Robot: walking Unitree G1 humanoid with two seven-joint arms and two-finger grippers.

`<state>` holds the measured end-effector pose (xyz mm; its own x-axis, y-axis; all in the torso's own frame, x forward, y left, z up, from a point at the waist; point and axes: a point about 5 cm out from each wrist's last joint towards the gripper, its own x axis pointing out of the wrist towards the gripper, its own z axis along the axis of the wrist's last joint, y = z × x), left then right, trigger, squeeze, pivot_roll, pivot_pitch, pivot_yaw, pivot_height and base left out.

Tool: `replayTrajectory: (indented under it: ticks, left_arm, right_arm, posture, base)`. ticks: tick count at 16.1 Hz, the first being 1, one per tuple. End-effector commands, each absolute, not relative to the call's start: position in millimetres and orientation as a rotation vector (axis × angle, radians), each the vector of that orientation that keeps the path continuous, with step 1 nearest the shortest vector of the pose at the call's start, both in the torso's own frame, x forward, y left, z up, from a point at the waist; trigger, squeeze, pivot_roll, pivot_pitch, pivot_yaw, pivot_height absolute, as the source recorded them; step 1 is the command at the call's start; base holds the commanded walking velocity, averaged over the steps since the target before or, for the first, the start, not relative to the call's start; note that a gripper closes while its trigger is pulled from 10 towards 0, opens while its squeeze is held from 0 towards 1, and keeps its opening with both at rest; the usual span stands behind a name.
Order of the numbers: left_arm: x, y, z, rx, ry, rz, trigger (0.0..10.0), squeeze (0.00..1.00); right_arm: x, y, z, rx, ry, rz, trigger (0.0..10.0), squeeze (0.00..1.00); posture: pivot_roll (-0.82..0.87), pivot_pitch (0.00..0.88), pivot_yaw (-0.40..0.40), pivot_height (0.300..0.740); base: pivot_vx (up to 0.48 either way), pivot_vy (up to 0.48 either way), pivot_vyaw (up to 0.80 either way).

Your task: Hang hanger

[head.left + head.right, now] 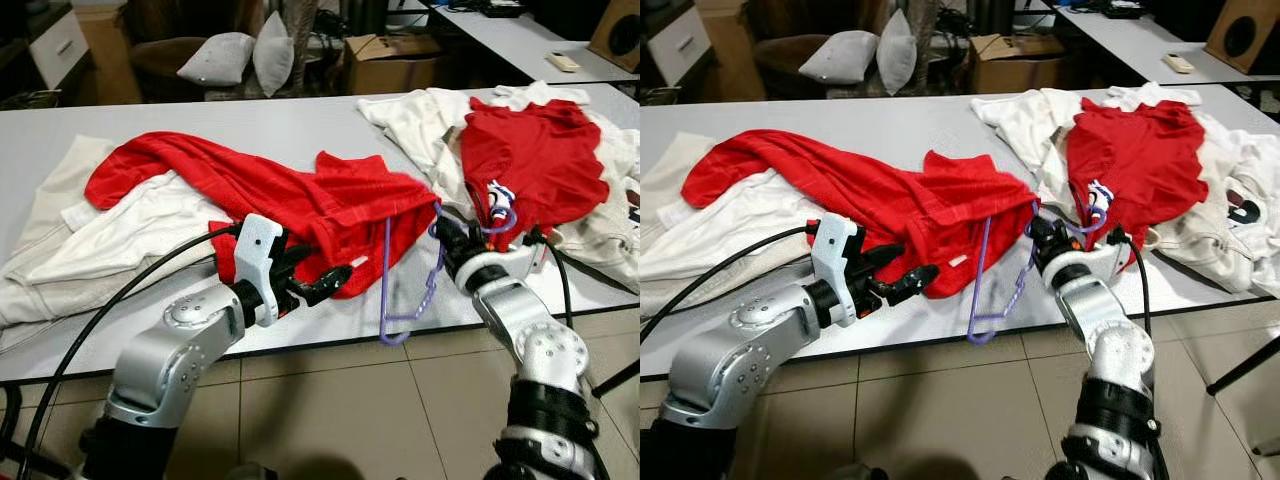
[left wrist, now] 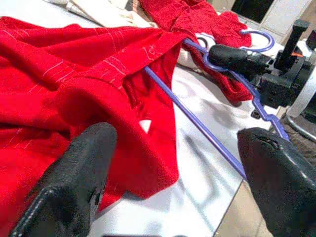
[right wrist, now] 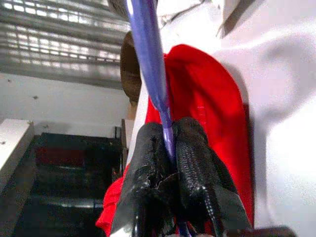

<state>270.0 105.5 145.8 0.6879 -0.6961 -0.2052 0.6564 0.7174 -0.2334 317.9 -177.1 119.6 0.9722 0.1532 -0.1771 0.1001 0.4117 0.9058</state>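
- Currently the purple hanger (image 1: 410, 280) sits at the near edge of the grey counter (image 1: 300, 125), partly threaded into the red shirt (image 1: 290, 195); its lower loop hangs past the counter edge over the tiled floor (image 1: 400, 410).
- Right hand (image 3: 170, 148) is clamped on the hanger near its hook end; in the right wrist view both black fingers (image 3: 197, 163) press together with the purple rod pinched between them.
- Hanger hook (image 1: 500, 218) curls up just beside the right hand, over the second red shirt (image 1: 540, 150) on the right.
- Left hand (image 1: 315, 280) is at the near hem of the red shirt, left of the hanger. Fingers are spread apart: in the left wrist view one finger (image 2: 74, 182) lies against the red fabric, the other (image 2: 281, 182) is on the far side of the hanger rod, nothing gripped between them.
- One hanger arm runs up under the shirt's edge in the left wrist view; how far it goes inside cannot be told.
- White garments: one pile (image 1: 110, 240) under the red shirt on the left, another (image 1: 420, 120) under the second red shirt on the right.
- Beyond the counter: two grey cushions (image 1: 240, 55), a cardboard box (image 1: 390, 60), and a second table (image 1: 520, 40) far right.
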Motion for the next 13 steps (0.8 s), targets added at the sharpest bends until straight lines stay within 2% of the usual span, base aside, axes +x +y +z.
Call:
replayTrajectory:
  ticks: [1, 5, 6, 7, 9, 12, 13]
  left_arm:
    - [272, 102, 144, -0.14, 0.299, -0.743, 10.0, 1.0]
    - [292, 95, 132, -0.094, 0.358, -0.608, 10.0, 1.0]
    - [295, 87, 132, -0.144, 0.362, -0.64, 10.0, 0.21]
    - [295, 84, 132, -0.175, 0.367, -0.652, 10.0, 0.0]
    - [299, 75, 130, -0.249, 0.393, -0.682, 10.0, 0.0]
    - [312, 68, 123, -0.23, 0.417, -0.647, 10.0, 0.0]
    - [320, 70, 118, -0.168, 0.43, -0.594, 10.0, 0.0]
  right_arm:
    - [324, -176, 124, 1.137, 0.225, 0.036, 10.0, 0.0]
    - [331, -170, 128, 1.14, 0.207, 0.056, 10.0, 0.0]
    - [332, -166, 126, 1.145, 0.21, 0.061, 10.0, 0.0]
    - [332, -165, 125, 1.146, 0.211, 0.062, 10.0, 0.0]
    - [333, -163, 125, 1.148, 0.209, 0.065, 10.0, 0.0]
    - [332, -163, 126, 1.147, 0.203, 0.064, 10.0, 0.0]
    - [330, -163, 125, 1.146, 0.201, 0.062, 10.0, 0.0]
  posture:
    - [-0.04, 0.0, 0.027, 0.74]
    - [-0.03, 0.0, 0.025, 0.74]
    - [-0.03, 0.0, 0.026, 0.74]
    - [-0.03, 0.0, 0.028, 0.74]
    - [-0.04, 0.0, 0.036, 0.74]
    - [-0.05, 0.0, 0.044, 0.74]
    - [-0.05, 0.0, 0.044, 0.74]
  base:
    - [0.0, 0.0, 0.0]
    - [0.0, 0.0, 0.0]
    - [0.0, 0.0, 0.0]
    - [0.0, 0.0, 0.0]
    - [0.0, 0.0, 0.0]
    - [0.0, 0.0, 0.0]
    - [0.0, 0.0, 0.0]
